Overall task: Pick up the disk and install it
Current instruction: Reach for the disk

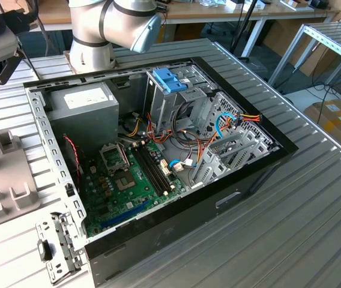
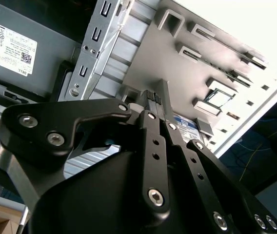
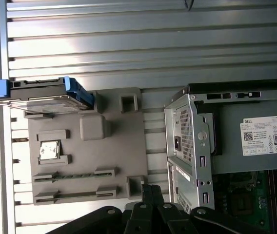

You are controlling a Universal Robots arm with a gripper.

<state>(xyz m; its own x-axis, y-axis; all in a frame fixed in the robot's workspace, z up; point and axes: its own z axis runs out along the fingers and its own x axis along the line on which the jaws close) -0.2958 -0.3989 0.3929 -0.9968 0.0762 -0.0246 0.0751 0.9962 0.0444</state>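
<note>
The disk (image 3: 46,95) rests at one corner of the grey tray (image 3: 114,146) on the table (image 3: 148,44). The gripper (image 3: 148,190) hangs over the tray's side nearest the case (image 3: 187,141). So the disk lies well apart from the jaws, across the tray and away from the case. Its long axis runs along the tray's end edge, parallel to the table's slats. The jaws are closed and grip nothing, and the arm (image 1: 116,30) reaches out past the case with the wrist pointing down
</note>
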